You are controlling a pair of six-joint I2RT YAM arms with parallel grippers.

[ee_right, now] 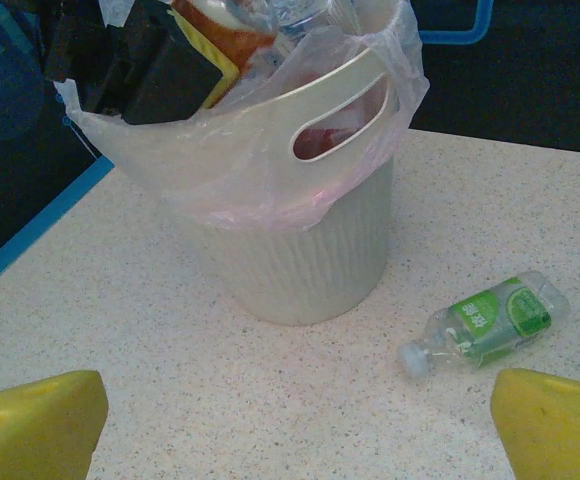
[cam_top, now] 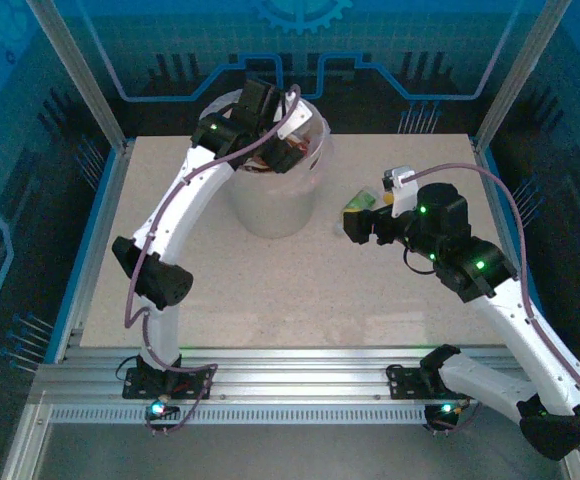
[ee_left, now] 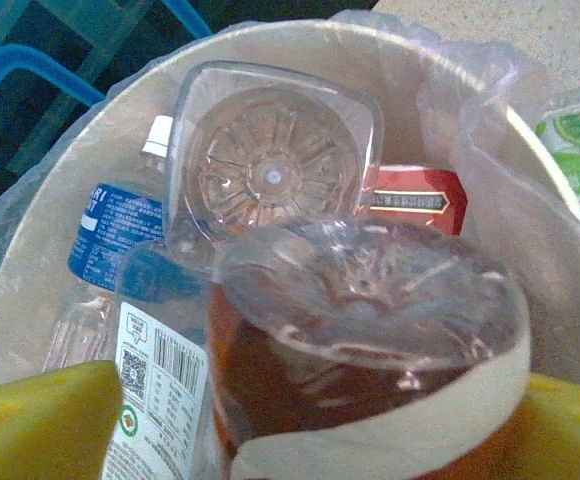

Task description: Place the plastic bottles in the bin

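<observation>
Mostly the plastic bottles [ee_left: 270, 160] lie in the bin [ee_right: 300, 270], which stands on the tabletop [ee_right: 170, 380] w/ a clear bag [ee_right: 220, 170] over its rim. A clear one sits base-up, w/ a blue-label one [ee_left: 110, 235] to its left and a red-label one [ee_left: 415, 200] to its right. A copper-label bottle [ee_left: 370, 340] sits on top, base toward the cam, btwn the fingers of the left tool [ee_left: 325, 380] over the bin's mouth. Those fingers are spread, w/ a gap on one side, not pinching it. A green-label bottle [ee_right: 490, 320] lies on its side on the tabletop near the bin. The right tool [ee_right: 295, 425] is spread wide, nothing btwn, high above the tabletop.
</observation>
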